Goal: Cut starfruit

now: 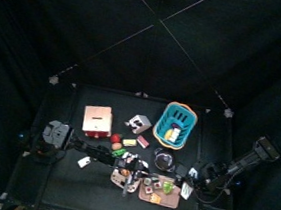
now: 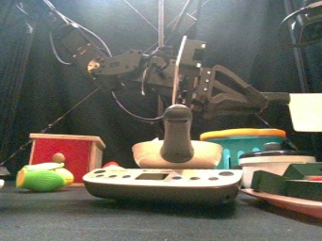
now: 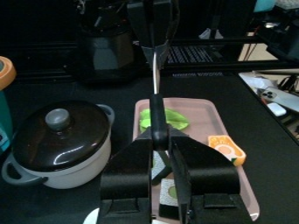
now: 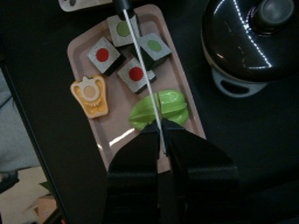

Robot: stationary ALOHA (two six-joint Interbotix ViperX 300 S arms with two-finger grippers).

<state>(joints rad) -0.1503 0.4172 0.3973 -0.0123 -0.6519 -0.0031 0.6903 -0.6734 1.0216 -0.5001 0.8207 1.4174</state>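
Observation:
The green starfruit (image 3: 170, 119) lies on a pink cutting board (image 3: 228, 114) beside a white pot (image 3: 59, 144) with a dark lid. My left gripper (image 3: 158, 145) is shut on a knife (image 3: 153, 83), whose thin grey blade runs out over the starfruit. In the right wrist view the starfruit (image 4: 162, 107) sits right under my right gripper (image 4: 159, 128). Those jaws are also shut on a thin blade (image 4: 135, 66), seen edge-on along the board (image 4: 84, 51). The front view shows the blade (image 2: 184, 61) upright where both arms meet.
Sushi pieces (image 4: 131, 48) and an orange piece (image 4: 90, 94) share the board. The pot (image 4: 263, 35) stands close by it. Behind are a teal basket (image 1: 177, 123) and a red box (image 1: 96, 120). Small toys lie around the board (image 1: 162, 196).

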